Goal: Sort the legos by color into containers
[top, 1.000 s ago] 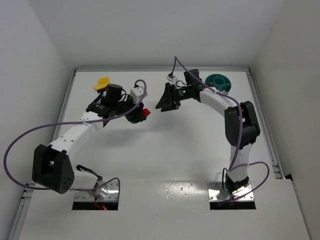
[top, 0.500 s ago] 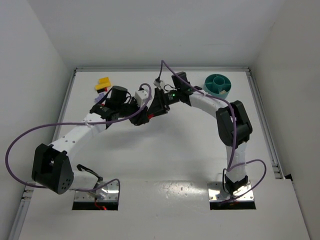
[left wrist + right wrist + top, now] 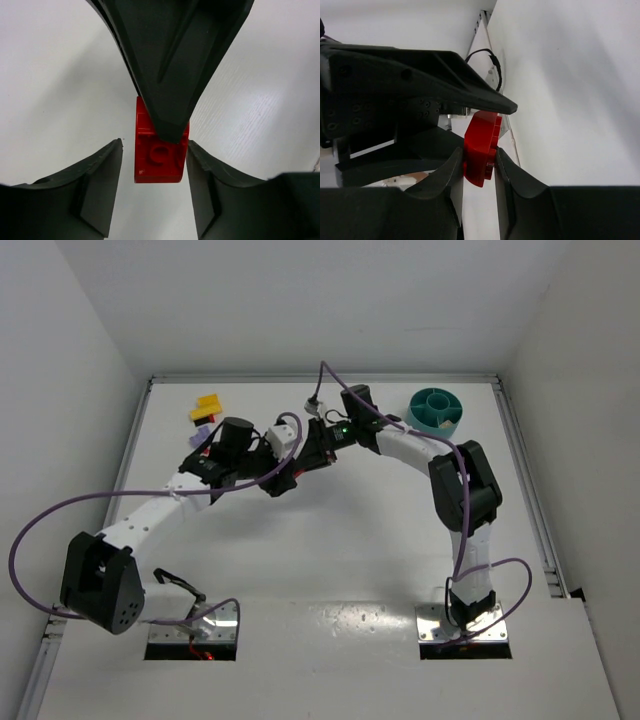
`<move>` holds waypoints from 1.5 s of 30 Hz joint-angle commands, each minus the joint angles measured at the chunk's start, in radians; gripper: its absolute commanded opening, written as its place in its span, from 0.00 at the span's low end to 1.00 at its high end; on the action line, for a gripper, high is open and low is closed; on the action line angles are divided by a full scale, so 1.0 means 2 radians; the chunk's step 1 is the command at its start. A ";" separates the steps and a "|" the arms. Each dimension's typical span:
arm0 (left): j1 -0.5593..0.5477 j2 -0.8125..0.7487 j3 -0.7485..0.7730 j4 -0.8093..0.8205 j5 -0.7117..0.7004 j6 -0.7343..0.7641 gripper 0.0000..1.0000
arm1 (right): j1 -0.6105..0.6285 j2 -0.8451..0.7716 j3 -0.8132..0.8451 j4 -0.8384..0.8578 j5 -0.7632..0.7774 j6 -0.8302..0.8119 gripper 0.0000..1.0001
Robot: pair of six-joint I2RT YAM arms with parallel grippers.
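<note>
Robotics lab: two arms (image 3: 150, 512) bolted to a white-walled table (image 3: 340, 550).

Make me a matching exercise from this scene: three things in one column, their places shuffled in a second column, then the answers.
Things:
1. red lego
2. teal dish
3. yellow legos

Places:
a. far-left corner of the table
b. in the right hand, mid-table
c. far-right corner of the table

Pairs: 1-b, 2-c, 3-a
</note>
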 commanded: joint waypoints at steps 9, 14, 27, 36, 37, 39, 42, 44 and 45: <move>0.012 -0.061 -0.016 0.018 -0.051 -0.019 1.00 | -0.050 -0.045 0.036 -0.093 0.048 -0.117 0.00; 0.053 -0.065 0.001 0.018 -0.090 -0.058 1.00 | -0.113 -0.063 0.114 -0.257 0.207 -0.253 0.00; 0.107 -0.014 0.031 0.014 -0.047 -0.045 1.00 | -0.194 0.024 0.343 -0.450 0.522 -0.404 0.00; 0.133 -0.014 0.035 0.002 -0.015 -0.029 1.00 | -0.209 0.091 0.396 -0.475 0.580 -0.431 0.00; 0.138 -0.014 0.035 0.002 -0.011 -0.029 1.00 | -0.209 0.098 0.406 -0.480 0.585 -0.431 0.00; 0.138 -0.014 0.035 0.002 -0.004 -0.029 1.00 | -0.214 0.103 0.411 -0.480 0.590 -0.431 0.00; 0.142 -0.014 0.031 0.002 0.007 -0.029 1.00 | -0.218 0.103 0.411 -0.480 0.594 -0.431 0.00; 0.142 -0.014 0.031 0.002 0.012 -0.029 1.00 | -0.218 0.103 0.411 -0.480 0.594 -0.431 0.00; 0.142 -0.010 0.031 0.002 0.012 -0.029 1.00 | -0.218 0.103 0.416 -0.480 0.590 -0.431 0.00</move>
